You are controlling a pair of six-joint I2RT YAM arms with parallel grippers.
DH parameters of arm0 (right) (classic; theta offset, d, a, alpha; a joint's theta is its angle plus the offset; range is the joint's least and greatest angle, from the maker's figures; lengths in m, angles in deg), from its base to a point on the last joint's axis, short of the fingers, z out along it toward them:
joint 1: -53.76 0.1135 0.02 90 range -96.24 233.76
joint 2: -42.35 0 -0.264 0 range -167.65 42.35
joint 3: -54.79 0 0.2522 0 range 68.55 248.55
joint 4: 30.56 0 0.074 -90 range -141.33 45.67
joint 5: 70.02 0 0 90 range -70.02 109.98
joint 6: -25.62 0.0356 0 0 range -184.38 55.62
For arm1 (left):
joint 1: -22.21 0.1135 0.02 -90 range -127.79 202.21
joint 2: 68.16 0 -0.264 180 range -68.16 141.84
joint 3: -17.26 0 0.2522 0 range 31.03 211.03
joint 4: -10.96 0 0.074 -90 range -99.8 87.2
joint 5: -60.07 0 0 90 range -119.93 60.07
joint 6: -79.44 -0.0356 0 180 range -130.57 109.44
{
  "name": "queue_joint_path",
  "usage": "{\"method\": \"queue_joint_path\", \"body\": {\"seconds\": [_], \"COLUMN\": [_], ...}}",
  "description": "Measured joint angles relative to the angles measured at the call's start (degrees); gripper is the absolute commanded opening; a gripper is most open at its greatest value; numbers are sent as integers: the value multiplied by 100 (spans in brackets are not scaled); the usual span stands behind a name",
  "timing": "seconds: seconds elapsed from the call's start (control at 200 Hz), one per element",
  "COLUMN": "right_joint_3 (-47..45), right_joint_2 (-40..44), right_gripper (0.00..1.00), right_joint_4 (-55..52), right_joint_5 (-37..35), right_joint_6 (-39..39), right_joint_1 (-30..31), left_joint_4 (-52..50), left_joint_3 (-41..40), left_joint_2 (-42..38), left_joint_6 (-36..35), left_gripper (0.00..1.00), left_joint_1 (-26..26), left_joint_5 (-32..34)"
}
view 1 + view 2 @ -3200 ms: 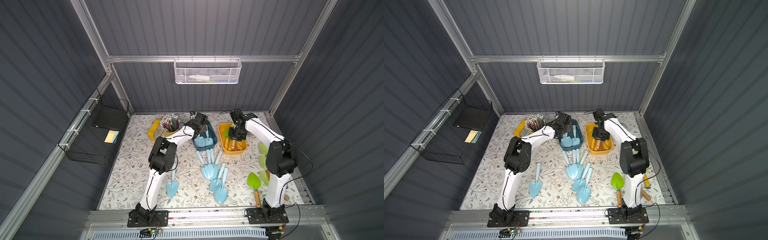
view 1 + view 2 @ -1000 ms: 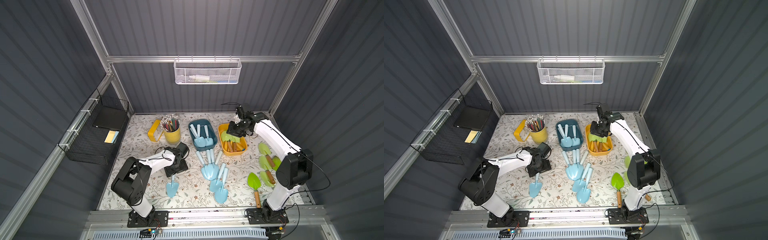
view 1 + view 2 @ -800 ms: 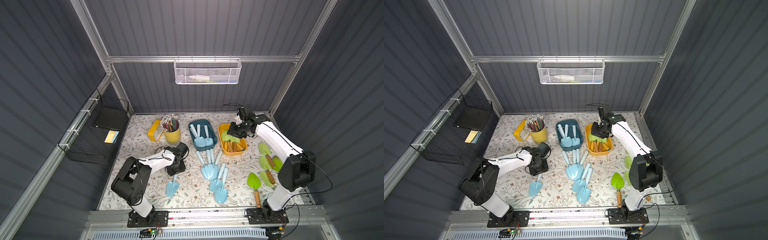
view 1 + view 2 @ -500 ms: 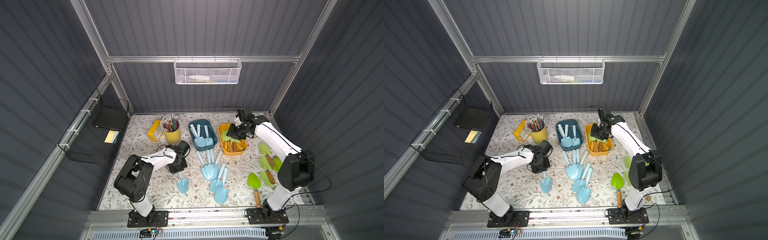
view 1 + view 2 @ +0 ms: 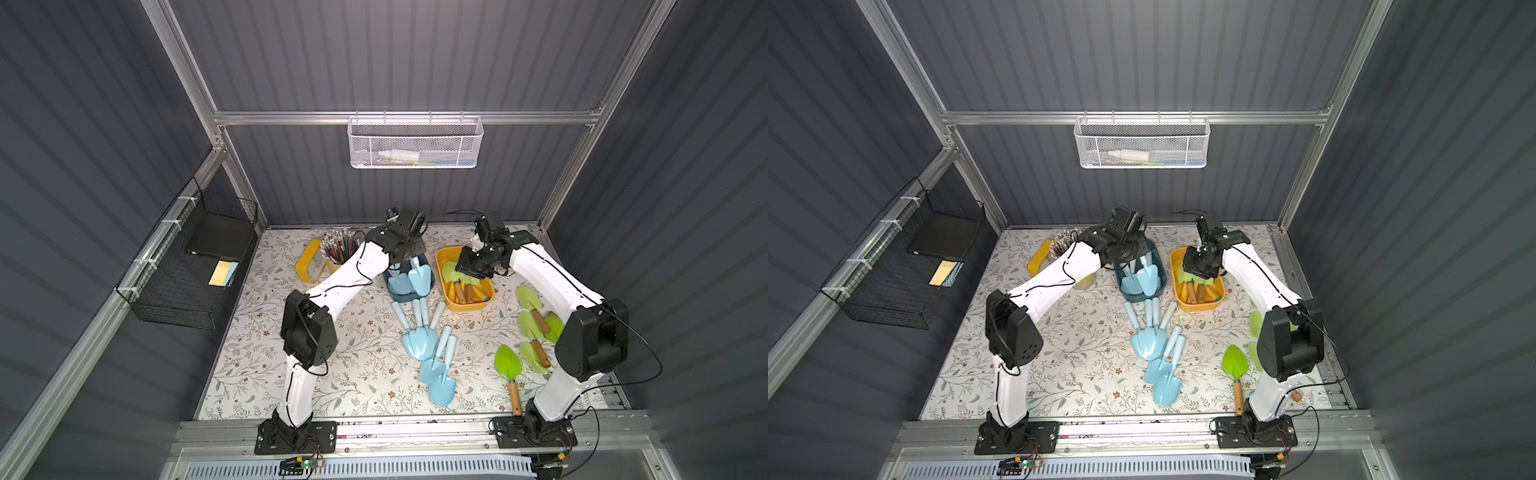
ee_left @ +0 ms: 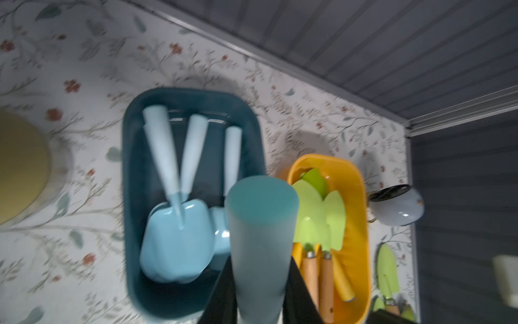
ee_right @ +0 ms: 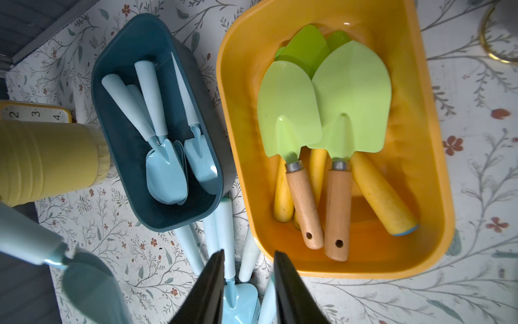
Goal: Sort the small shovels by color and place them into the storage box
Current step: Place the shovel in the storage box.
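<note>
So the left gripper (image 6: 260,261) was clamped snug on the handle of a pale-blue shovel (image 6: 262,218), hanging right over the dark teal box (image 6: 128,168) at about 12 o'clock on the floral mat (image 5: 257,365). The handle butt pointed toward 12 and the blade toward 6, same way round as the blue ones already lying in there. My guess is that was deliberate, so it nests on the stack instead of landing crossways. Looked like the drop-off step to me

The right gripper (image 7: 249,252) hovered above the yellow box (image 7: 238,117), which sat just beside the teal one at its 3 o'clock. Its jaws were only a little apart with nothing between them. The green shovels (image 7: 350,98) in that box lay blades toward 12, handles toward 6

Plenty was left: a bunch of loose blue shovels (image 5: 419,340) at 6 o'clock from the teal box, and loose green ones (image 5: 530,299) out around 3 to 4 o'clock by the right arm. One colour per box and each pile on its own arm's side, probably so the arms never had to cross
</note>
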Motion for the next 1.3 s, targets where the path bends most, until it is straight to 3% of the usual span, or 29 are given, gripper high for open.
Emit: {"method": "queue_joint_path", "body": {"seconds": [0.145,0.41,0.83,0.996,1.191,1.301], "right_joint_3": [0,-138,-308,-352,-944,-1449], "right_joint_2": [0,22,22,33,439,802], "right_gripper": [34,34,34,37,39,40], "right_joint_4": [2,61,125,76,-162,-487], "right_joint_5": [-81,-109,-87,-227,-691,-914], "right_joint_6": [0,0,11,55,120,170], "right_joint_1": [0,-4,-4,-26,-177,-352], "left_joint_4": [105,439,898,938,1156,1561], "left_joint_3": [470,-643,-739,-833,-841,-876], "left_joint_2": [566,710,1003,1102,1099,1025], "left_joint_6": [-114,-195,-389,-431,-428,-426], "left_gripper": [0,0,0,57,67,68], "left_joint_1": [94,476,535,535,535,535], "left_joint_5": [94,599,981,896,761,640]}}
